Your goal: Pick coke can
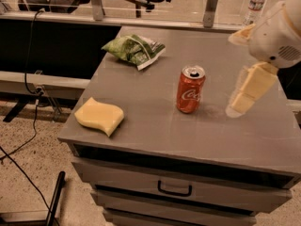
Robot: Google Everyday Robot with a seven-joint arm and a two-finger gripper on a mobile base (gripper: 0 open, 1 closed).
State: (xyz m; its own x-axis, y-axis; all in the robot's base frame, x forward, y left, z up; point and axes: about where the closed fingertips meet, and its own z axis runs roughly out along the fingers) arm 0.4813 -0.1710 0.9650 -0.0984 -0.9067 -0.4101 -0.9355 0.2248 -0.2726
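Observation:
The coke can (190, 89) is red with a white script logo and a silver top with a pull tab. It stands upright near the middle of the grey cabinet top (155, 126). My gripper (244, 93) comes in from the right edge of the view. It hangs well above the cabinet top, a short way to the right of the can and apart from it. It holds nothing that I can see.
A yellow sponge (99, 116) lies at the front left of the top. A green chip bag (134, 50) lies at the back left. A clear water bottle (254, 4) stands behind the cabinet at the back right. Drawers with a handle (174, 189) are below.

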